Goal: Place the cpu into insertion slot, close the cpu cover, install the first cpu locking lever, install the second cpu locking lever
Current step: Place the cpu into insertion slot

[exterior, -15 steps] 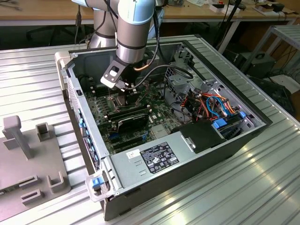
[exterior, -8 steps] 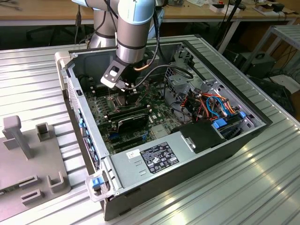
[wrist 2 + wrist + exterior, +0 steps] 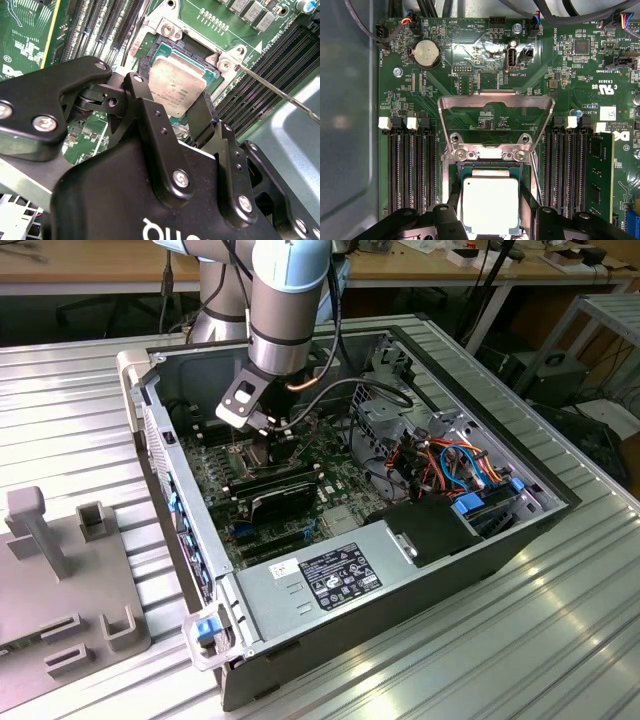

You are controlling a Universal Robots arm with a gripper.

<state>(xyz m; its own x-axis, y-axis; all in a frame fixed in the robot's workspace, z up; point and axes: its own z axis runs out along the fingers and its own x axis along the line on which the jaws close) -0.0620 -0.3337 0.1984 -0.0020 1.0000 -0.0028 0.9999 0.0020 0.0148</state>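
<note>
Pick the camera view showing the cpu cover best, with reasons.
First wrist view: the cpu cover lies swung open, frame and window whole. The second wrist view catches its hinge end at most; the exterior view has the arm over it.

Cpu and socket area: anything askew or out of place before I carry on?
Nothing stands out. The cpu sits square between the fingers over the slot, its edges parallel to the frame. The cover stands open and looks unbent. Whether the cpu is fully seated can't be told.
</note>
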